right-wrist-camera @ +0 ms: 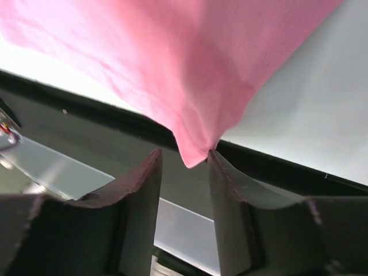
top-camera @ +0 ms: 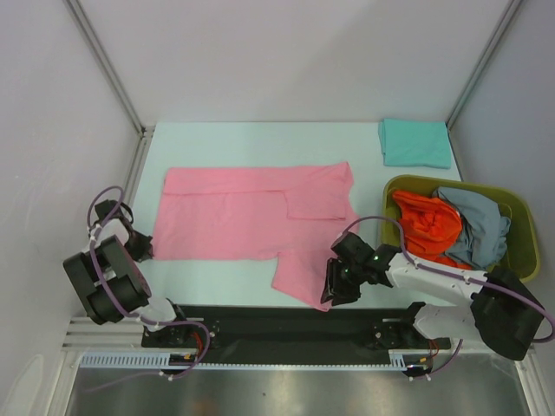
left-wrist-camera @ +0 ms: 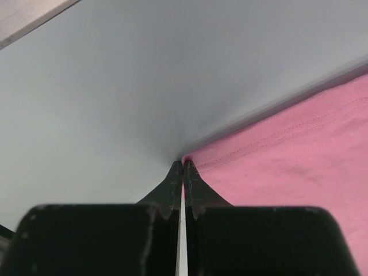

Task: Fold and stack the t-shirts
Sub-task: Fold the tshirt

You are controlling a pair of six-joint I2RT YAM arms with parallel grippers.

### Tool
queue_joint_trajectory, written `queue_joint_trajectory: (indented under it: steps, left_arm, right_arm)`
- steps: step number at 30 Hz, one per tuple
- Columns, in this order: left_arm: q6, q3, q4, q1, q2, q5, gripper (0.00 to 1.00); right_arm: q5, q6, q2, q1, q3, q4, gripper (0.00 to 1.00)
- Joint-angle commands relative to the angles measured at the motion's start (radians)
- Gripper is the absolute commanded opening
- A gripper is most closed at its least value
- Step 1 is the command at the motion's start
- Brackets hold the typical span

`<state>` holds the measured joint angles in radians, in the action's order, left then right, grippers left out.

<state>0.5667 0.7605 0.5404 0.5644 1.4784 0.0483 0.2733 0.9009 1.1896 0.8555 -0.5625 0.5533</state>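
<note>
The pink t-shirt [top-camera: 251, 217] lies spread flat on the table, with one flap reaching toward the near edge. My left gripper [top-camera: 146, 250] is at the shirt's near left corner, and in the left wrist view [left-wrist-camera: 183, 167] it is shut on that corner of the pink cloth [left-wrist-camera: 287, 167]. My right gripper [top-camera: 332, 290] is at the tip of the near flap. In the right wrist view [right-wrist-camera: 185, 155] its jaws are open, with the pink corner [right-wrist-camera: 172, 63] hanging between the fingertips and touching one finger. A folded teal t-shirt [top-camera: 414, 143] lies at the far right.
An olive-green basket [top-camera: 523, 238] at the right holds an orange-red t-shirt [top-camera: 425, 221] and a grey-blue t-shirt [top-camera: 475, 227]. A black strip [top-camera: 277, 334] runs along the table's near edge. Walls close in the left, right and back.
</note>
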Motion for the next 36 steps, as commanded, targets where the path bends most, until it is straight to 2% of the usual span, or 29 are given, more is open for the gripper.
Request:
queue_joint_trajectory:
  steps: [1, 4, 16, 21, 24, 27, 30, 34, 36]
  left_arm:
    - [0.001, -0.062, -0.148, 0.009, 0.068, 0.021, 0.0]
    - [0.009, -0.067, -0.157, 0.011, 0.069, -0.001, 0.0]
    - [-0.016, -0.036, -0.137, 0.009, 0.062, 0.012, 0.0]
    - [-0.022, -0.039, -0.142, 0.009, 0.068, 0.012, 0.0]
    - [-0.024, -0.046, -0.145, 0.009, 0.075, 0.005, 0.0]
    - [-0.024, -0.053, -0.154, 0.009, 0.085, 0.007, 0.0]
    - [-0.022, -0.049, -0.148, 0.009, 0.091, 0.015, 0.0]
    - [-0.011, -0.041, -0.137, 0.009, 0.095, 0.015, 0.0]
    - [-0.011, -0.044, -0.137, 0.009, 0.092, 0.01, 0.0]
  right_arm:
    - [-0.055, 0.134, 0.022, 0.007, 0.016, -0.072, 0.42]
    - [-0.068, 0.176, 0.025, 0.011, 0.026, -0.064, 0.39]
    - [-0.085, 0.245, -0.048, 0.019, 0.047, 0.016, 0.38]
    - [-0.124, 0.231, -0.085, 0.011, 0.032, 0.057, 0.38]
    - [-0.161, 0.162, -0.094, -0.056, 0.013, 0.083, 0.4]
    - [-0.16, 0.08, -0.052, -0.152, -0.029, 0.092, 0.41]
    - [-0.216, -0.008, 0.028, -0.197, -0.102, 0.099, 0.43]
    - [-0.302, -0.074, 0.166, -0.213, -0.197, 0.128, 0.43]
    - [-0.315, -0.08, 0.198, -0.222, -0.205, 0.123, 0.39]
